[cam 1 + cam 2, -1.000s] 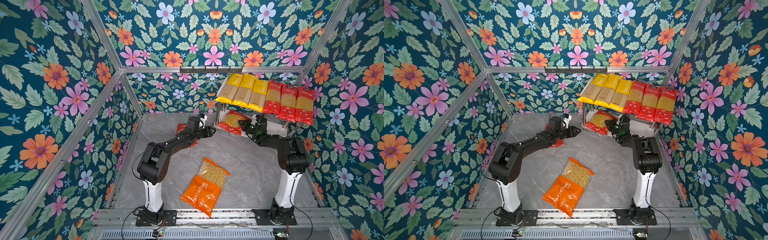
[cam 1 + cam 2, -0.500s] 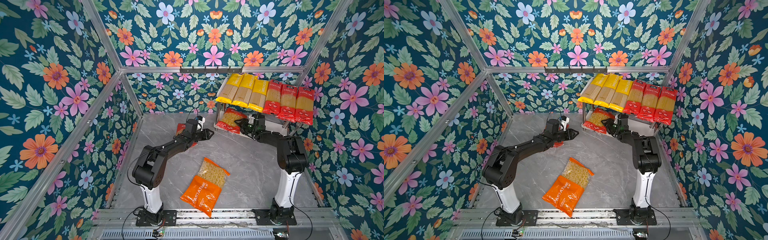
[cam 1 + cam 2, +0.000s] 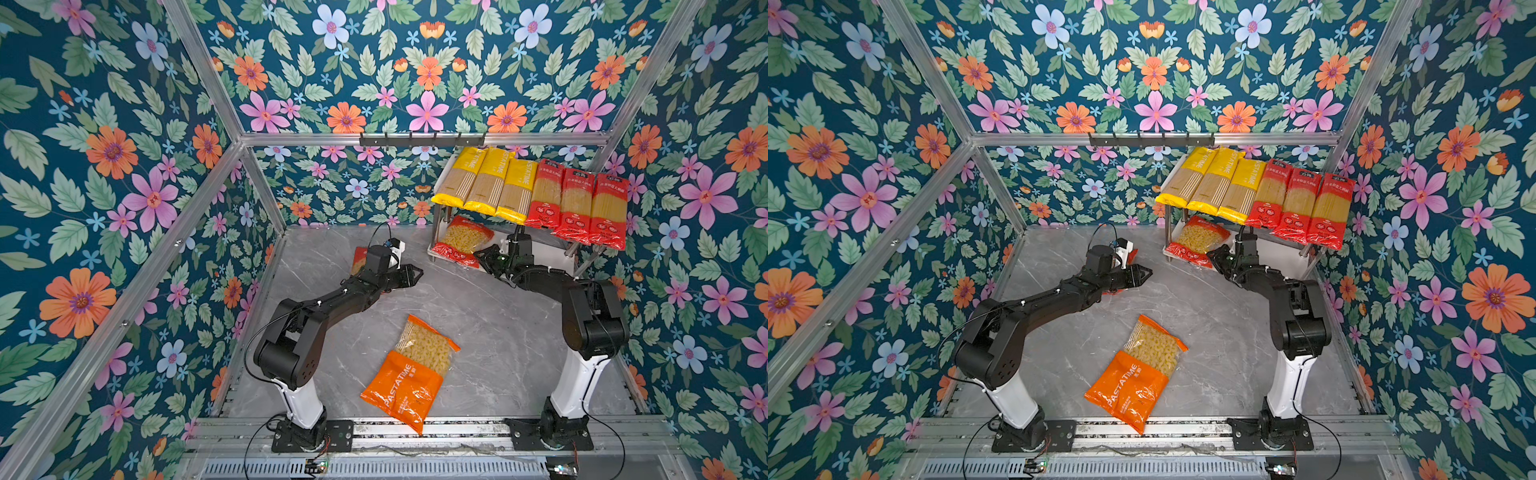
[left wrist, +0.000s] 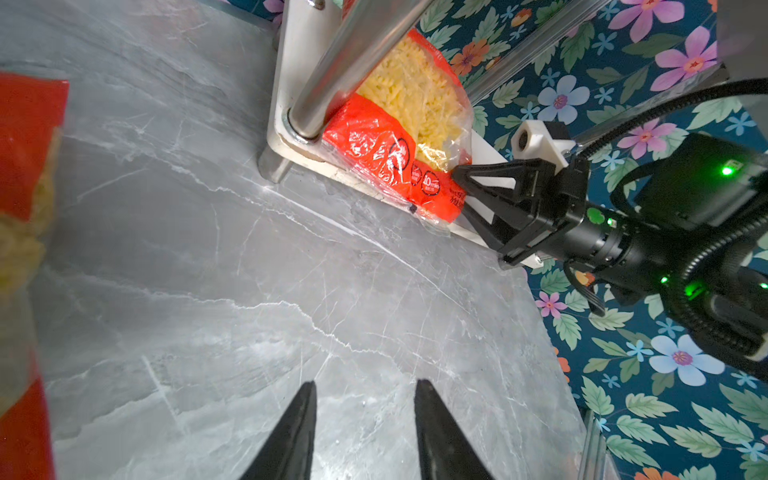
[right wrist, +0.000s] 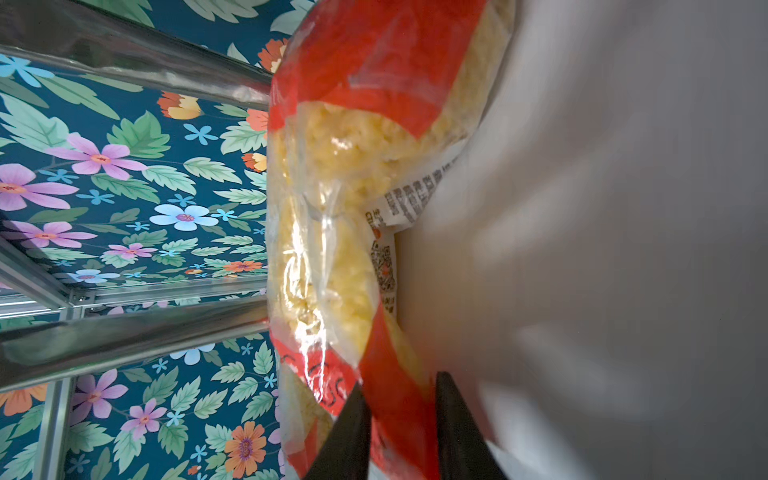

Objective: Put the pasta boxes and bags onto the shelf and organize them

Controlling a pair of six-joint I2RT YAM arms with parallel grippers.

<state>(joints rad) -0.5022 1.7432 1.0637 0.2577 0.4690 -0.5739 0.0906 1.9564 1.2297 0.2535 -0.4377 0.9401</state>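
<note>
Loose red macaroni pack (image 3: 360, 259) flat on marble table (image 3: 478, 332), partly hidden behind left wrist. Left gripper (image 3: 413, 276) over bare table, jaws part open, nothing between. Orange macaroni pack (image 3: 411, 374) flat near front, well apart from both grippers. Shelf (image 3: 548, 251): shelved red macaroni pack (image 3: 463, 245) on lower board, left end. Right gripper (image 5: 401, 380) jaws narrow, pack's red end between them; pinched or not, cannot tell. Top board: three yellow spaghetti packs (image 3: 486, 183), three red spaghetti packs (image 3: 575, 205), side by side.
</note>
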